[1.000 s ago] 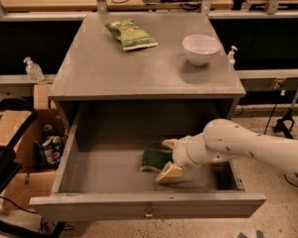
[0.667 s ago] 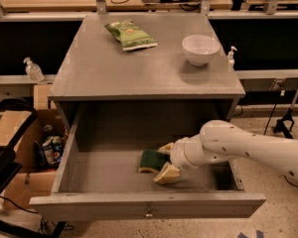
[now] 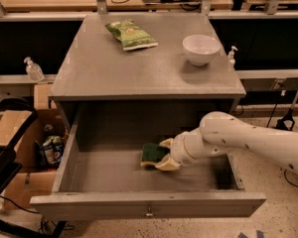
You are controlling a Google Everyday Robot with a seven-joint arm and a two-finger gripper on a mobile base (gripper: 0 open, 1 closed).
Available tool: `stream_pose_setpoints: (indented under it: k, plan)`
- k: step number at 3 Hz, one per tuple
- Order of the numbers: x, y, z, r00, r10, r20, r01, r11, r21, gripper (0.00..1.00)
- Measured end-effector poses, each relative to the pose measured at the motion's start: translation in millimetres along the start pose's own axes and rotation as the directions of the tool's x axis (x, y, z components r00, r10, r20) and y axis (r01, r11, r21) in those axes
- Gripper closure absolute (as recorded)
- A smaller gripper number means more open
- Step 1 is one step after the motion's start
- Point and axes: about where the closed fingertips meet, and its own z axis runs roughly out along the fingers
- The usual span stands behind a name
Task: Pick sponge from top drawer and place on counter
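Note:
The top drawer (image 3: 149, 205) is pulled fully open below the grey counter (image 3: 139, 68). The sponge (image 3: 151, 154), dark green on top with a thin yellow edge, lies on the drawer floor near the middle. My white arm reaches in from the right. My gripper (image 3: 165, 155) is down in the drawer, with one finger behind the sponge's right end and one in front of it, closed around it. The sponge looks tilted, its right end in the fingers.
A green snack bag (image 3: 130, 34) and a white bowl (image 3: 201, 48) sit on the counter. A small bottle (image 3: 232, 55) stands at its right edge. Cardboard boxes (image 3: 20, 133) and a black frame stand left of the cabinet. A tan desk with cables runs behind.
My gripper has shifted slightly left in the drawer and closed in on the sponge's right end. The sponge has hardly moved.

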Motion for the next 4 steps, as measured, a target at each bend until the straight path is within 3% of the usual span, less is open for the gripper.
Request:
stream_pose_setpoints:
  k: [1, 2, 3, 4]
  plan:
    - [-29, -34, -55, 1.000, -0.024, 0.008, 0.024, 0.9996, 0.011, 1.00]
    - [-76, -76, -128, 0.996, -0.088, 0.006, 0.088, 0.9952, 0.042, 1.00]
    - [-110, -108, -177, 0.993, -0.120, -0.001, 0.120, 0.9924, 0.026, 1.00]
    - [-144, -139, -198, 0.990, -0.141, -0.009, 0.140, 0.9875, -0.072, 1.00]
